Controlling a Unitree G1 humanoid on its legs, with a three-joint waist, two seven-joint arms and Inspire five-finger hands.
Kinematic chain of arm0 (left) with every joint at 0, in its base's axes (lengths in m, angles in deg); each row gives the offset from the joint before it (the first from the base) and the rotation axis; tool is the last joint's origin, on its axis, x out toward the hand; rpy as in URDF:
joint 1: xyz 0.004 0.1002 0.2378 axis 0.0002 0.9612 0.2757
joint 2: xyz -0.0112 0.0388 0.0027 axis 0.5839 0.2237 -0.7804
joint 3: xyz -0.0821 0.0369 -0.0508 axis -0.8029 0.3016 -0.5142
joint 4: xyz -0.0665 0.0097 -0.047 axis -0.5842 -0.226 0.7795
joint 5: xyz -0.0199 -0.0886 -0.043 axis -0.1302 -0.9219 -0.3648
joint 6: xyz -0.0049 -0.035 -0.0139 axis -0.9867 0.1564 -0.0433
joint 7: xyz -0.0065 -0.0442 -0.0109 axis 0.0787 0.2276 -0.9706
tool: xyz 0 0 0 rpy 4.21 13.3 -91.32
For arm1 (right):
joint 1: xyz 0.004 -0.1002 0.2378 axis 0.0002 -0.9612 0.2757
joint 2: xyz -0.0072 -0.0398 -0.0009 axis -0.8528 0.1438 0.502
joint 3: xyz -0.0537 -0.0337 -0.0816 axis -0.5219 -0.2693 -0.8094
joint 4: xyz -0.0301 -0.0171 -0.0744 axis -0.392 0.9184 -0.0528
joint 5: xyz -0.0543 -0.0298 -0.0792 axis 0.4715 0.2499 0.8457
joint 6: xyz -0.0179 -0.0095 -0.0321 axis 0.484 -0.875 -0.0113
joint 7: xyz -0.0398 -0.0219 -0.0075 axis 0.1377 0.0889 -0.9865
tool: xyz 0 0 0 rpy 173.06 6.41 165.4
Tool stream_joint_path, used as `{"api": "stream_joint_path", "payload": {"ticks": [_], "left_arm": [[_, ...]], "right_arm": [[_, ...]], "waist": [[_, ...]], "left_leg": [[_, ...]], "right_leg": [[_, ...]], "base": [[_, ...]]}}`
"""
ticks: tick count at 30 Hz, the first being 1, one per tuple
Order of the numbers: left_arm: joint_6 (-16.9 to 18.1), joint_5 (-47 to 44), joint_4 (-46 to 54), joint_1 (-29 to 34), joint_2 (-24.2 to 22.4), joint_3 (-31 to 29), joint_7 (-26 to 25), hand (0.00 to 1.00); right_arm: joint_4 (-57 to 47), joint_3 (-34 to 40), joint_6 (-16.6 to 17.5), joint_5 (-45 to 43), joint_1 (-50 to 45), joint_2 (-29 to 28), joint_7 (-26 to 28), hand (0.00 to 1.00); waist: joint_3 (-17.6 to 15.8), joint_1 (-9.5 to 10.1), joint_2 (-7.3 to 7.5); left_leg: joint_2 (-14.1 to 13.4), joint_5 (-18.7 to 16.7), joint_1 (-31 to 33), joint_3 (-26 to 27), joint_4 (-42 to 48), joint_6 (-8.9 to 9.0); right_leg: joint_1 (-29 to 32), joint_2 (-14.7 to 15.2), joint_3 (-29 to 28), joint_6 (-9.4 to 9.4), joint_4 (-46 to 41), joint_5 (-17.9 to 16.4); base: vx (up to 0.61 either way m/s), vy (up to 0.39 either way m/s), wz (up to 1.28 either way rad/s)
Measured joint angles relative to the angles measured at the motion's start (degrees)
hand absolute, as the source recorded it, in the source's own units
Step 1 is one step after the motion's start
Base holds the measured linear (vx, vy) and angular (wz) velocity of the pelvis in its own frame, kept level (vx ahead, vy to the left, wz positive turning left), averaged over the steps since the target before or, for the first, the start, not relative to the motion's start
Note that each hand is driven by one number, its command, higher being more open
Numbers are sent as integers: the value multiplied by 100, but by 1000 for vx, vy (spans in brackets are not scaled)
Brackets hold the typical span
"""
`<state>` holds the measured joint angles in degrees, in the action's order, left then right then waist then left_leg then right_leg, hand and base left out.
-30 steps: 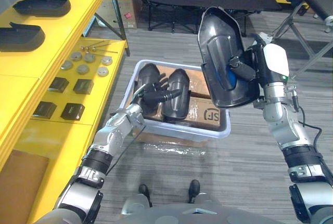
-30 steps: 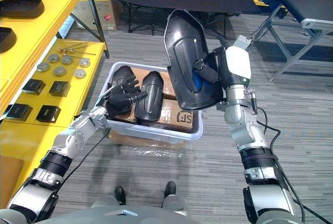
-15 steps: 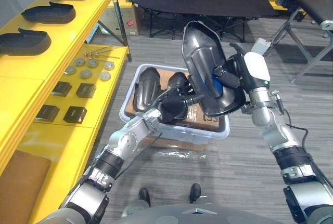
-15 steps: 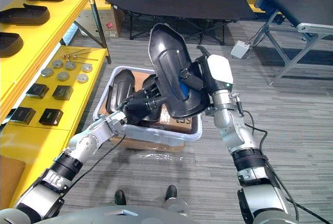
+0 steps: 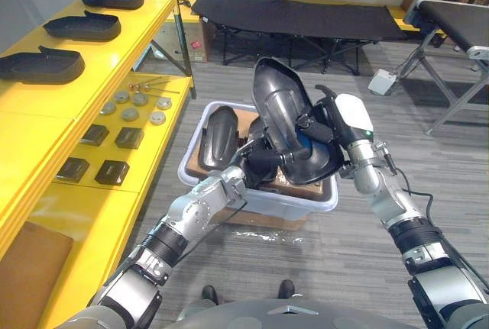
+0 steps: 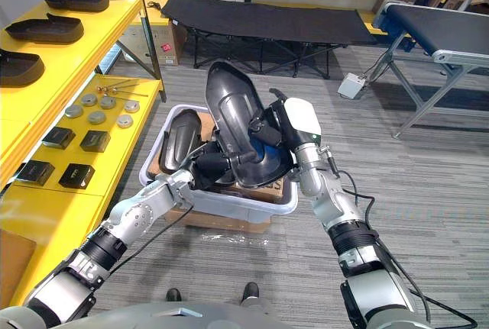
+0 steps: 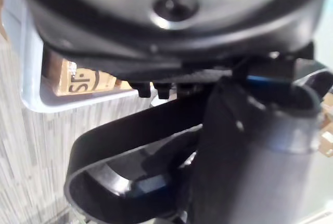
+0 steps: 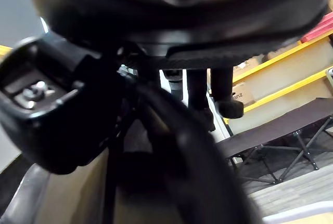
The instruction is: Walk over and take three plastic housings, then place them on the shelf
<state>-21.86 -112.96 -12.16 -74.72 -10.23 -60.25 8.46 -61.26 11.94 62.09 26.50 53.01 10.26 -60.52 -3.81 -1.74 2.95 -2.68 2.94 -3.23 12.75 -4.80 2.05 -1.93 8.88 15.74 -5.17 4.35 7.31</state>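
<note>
R hand (image 5: 330, 124) clamps housing (image 5: 276, 108) over bin (image 5: 306, 201); L hand (image 5: 260, 162) at its 7 o'clock, grip unclear. Risk: L takes it poorly in handover, housing slips into bin.

Bin (image 5: 284, 201) on floor (image 5: 344, 256), housing (image 5: 220, 137) in it, held housing (image 5: 276, 108) above, shelf (image 5: 46, 111) left bearing housings (image 5: 42, 64), cot (image 5: 306, 20) behind.

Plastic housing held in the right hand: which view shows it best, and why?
The left eye view: most of the plastic housing shows, tilted in the right hand. The right eye view is similar; the wrist views give close dark fragments.
</note>
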Motion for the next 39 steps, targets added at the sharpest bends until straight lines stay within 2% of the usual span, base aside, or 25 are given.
{"api": "stream_joint_path", "payload": {"ticks": [1, 4, 8, 10, 14, 17, 22, 28, 29, 34, 36, 37, 39], "left_arm": [[0, 25, -1, 7, -4, 27, -116, 0], [76, 105, -2, 25, -43, 26, -492, 0], [216, 109, -2, 129, -122, 5, -652, 0], [424, -36, -18, 309, -254, -86, -639, 0], [580, -291, -234, 370, -323, -130, -548, 0], [905, -436, -384, 497, -351, -111, -553, 0], [1152, -434, -401, 537, -351, -53, -596, 0], [1414, -436, -401, 548, -413, 53, -734, 0], [1419, -436, -401, 560, -446, 53, -758, 0], [1707, -22, -402, 783, -646, 48, -890, 0], [2087, 359, -410, 769, -781, -145, -1140, 0], [2296, 581, -410, 755, -843, -311, -1257, 0], [2495, 976, -404, 731, -925, -514, -1396, 0]], "right_arm": [[0, -50, 47, -5, -22, -11, 2, 0], [-2, -109, 177, -8, -36, -200, -26, 0], [-2, -138, 177, -8, -64, -233, -51, 0], [-2, -176, 176, -9, -72, -273, -66, 0], [-103, -246, 204, -10, -151, -374, -187, 0], [-216, -299, 203, -4, -325, -621, -329, 0], [-217, -297, 191, -7, -431, -763, -496, 0], [-237, -236, 192, -50, -543, -884, -707, 0], [-244, -210, 193, -55, -577, -910, -720, 100], [-294, -147, 236, -247, -862, -1149, -875, 100], [-327, -231, 518, -335, -1158, -1251, -871, 100], [-327, -279, 587, -338, -1282, -1297, -912, 100], [-335, -381, 623, -341, -1385, -1340, -943, 100]], "waist": [[1, 5, 1], [6, 9, 9], [11, 81, 19], [19, 127, 32], [22, 139, 44], [60, 123, 104], [80, 132, 197], [80, 129, 222], [80, 130, 225], [68, 129, 260], [74, 117, 316], [80, 101, 344], [90, 91, 368]], "left_leg": [[-1, 0, -15, -8, 0, 0], [-1, -1, -15, -20, -1, 1], [0, 0, -14, -47, -1, 0], [-1, 0, -18, -49, -2, 0], [0, 0, -22, -48, -8, 0], [-5, -1, -24, -35, -9, 2], [-1, -2, -24, -25, -18, 2], [-4, -2, -26, -16, -26, 3], [-4, -3, -26, -16, -26, 4], [-8, -8, -37, 9, -27, 11], [-13, -8, -40, 13, -26, 12], [-15, -9, -43, 18, -26, 13], [-14, -12, -43, 18, -26, 15]], "right_leg": [[-21, -1, 7, 0, 2, 0], [-25, -1, 16, 0, 2, 0], [-36, -2, 42, 0, 2, -1], [-39, -4, 45, 0, 2, -1], [-38, -3, 40, 0, 2, -1], [-31, -4, 17, 3, 3, -4], [-27, 3, -2, 3, 3, -5], [-23, 24, -5, 3, 3, -9], [-23, 25, -7, 3, 3, -10], [-20, 24, -20, 5, 2, -12], [-20, 19, -22, 5, 2, -12], [-21, 18, -26, 6, 2, -13], [-21, 19, -26, 7, 0, -13]], "base": [[0, 0, 0], [-21, -4, 1], [-11, -2, 2], [0, 0, 0], [0, 0, 0], [0, 0, 0], [0, 0, 0], [0, 0, 0], [0, 0, 0], [0, 0, -2], [0, 0, 0], [0, 0, 0], [0, 0, 0]]}}
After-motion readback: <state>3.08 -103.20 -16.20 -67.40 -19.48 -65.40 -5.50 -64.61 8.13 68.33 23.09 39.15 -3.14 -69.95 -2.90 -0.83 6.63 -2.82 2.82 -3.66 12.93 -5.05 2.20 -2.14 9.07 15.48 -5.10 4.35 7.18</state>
